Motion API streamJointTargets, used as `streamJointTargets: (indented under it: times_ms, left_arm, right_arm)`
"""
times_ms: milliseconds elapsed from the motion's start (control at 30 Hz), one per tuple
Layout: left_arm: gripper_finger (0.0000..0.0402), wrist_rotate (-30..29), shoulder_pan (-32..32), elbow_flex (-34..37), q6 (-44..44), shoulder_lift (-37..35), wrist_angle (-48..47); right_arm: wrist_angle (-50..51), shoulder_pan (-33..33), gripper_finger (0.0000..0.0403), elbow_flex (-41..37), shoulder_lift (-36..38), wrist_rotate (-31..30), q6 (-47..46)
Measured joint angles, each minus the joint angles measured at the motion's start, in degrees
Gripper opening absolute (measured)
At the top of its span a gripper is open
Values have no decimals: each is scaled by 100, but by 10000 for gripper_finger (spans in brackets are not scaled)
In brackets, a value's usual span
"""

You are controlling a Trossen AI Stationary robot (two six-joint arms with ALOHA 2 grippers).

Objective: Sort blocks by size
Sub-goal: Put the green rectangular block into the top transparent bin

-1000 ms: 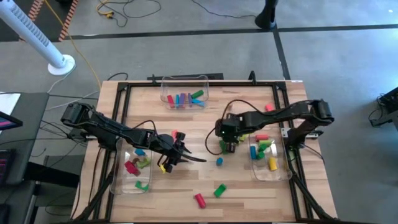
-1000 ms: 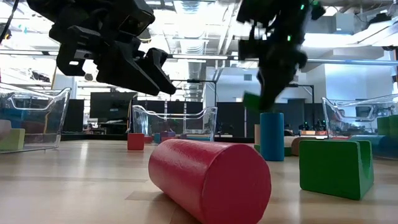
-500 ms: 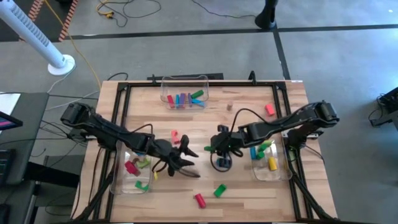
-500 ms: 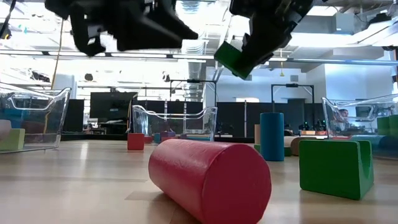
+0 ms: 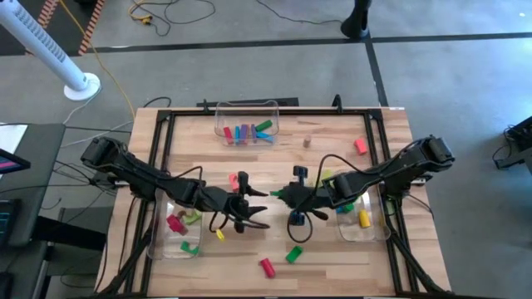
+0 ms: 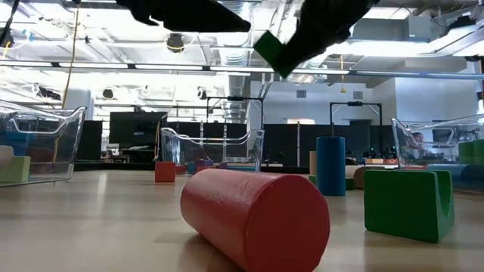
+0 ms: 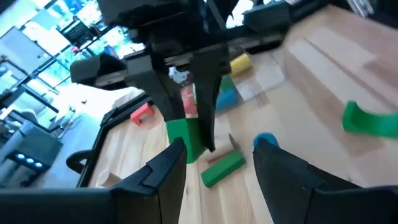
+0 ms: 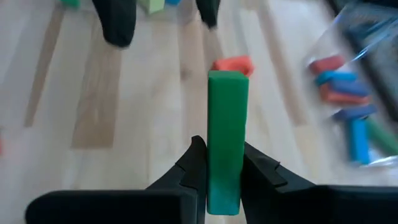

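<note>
The green block [image 8: 227, 137] is up in the air over the middle of the bench [image 5: 332, 249], pinched tight in the right gripper [image 8: 219, 163]. The left gripper [image 7: 217, 158] waits just beside it, fingers apart and empty. This looks like the carrying step. Next the block probably needs a ride to the bin [image 5: 366, 228] with blocks its size. The right wrist view shows the grip clearly. The low view shows a red cylinder [image 6: 257, 219] lying close up.
</note>
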State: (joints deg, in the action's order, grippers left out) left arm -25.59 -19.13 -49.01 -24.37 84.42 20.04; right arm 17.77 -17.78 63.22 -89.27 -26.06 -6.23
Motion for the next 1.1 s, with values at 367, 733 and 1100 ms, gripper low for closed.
streamJointTargets:
  times_ms: [367,733,1100]
  left_arm:
    - [178,49,238,0,472,0,346]
    - [178,562,382,0,774,0,536]
    - [110,676,371,0,625,0,662]
  right_arm:
    - [-701,-212,91,0,2,-569,510]
    - [-1048,-203,91,4,-39,-575,721]
    - [-1054,-197,91,4,-42,-573,739]
